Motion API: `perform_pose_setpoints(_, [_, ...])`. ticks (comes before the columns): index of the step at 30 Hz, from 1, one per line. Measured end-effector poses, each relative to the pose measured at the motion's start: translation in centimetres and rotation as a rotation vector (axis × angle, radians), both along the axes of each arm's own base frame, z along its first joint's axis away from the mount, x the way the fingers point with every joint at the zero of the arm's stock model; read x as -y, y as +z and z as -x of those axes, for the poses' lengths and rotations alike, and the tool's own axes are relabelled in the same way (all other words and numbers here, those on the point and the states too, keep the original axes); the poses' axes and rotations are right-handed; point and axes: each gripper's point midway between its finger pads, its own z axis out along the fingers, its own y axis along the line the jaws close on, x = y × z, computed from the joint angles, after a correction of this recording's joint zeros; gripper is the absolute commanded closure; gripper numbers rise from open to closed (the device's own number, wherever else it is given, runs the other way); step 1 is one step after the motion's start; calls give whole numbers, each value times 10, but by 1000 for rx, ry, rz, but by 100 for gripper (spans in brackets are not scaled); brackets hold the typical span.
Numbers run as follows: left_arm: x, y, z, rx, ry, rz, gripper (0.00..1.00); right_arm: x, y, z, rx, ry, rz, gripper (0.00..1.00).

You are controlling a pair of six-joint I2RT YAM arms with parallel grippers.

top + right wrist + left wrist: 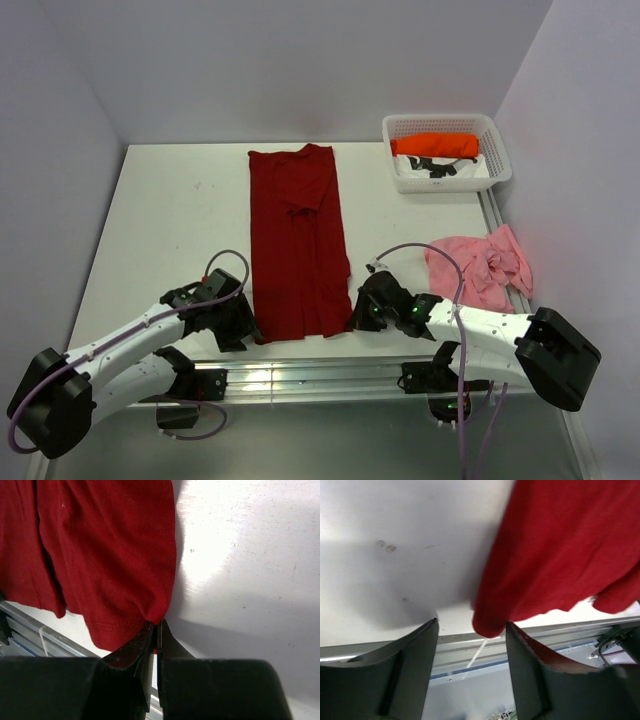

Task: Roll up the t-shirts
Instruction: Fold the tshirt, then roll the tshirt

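Down the middle of the table [180, 220], the dark red t-shirt [297, 240] lies folded in a long strip. The right gripper [156, 627] has its jaws clenched on the near right corner; the left gripper [471, 622] has its jaws released at the near left corner. A pink t-shirt [480, 265] lies crumpled at right, an orange-red t-shirt [435, 146] in the far-right mesh basket [450, 183].
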Motion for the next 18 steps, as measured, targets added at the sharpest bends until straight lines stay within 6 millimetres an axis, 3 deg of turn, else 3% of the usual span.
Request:
perform_pose_setpoints(7, [4, -8, -3, 6, 22, 18, 51, -1, 0, 2, -9, 15, 1, 94])
perform_pose_setpoints(11, [7, -9, -7, 25, 43, 39, 68, -2, 0, 3, -13, 18, 0, 95])
perform_pose_setpoints(12, [7, -9, -8, 28, 45, 40, 74, -1, 0, 3, -14, 19, 1, 96])
perform_pose_setpoints(13, [7, -10, -9, 32, 46, 40, 88, -1, 0, 3, -14, 21, 3, 96])
perform_pose_setpoints(15, [9, -10, -12, 40, 48, 43, 100, -1, 0, 3, -16, 24, 4, 96])
perform_pose_setpoints(18, [11, -13, -13, 28, 41, 40, 100, -1, 0, 5, -19, 32, 8, 98])
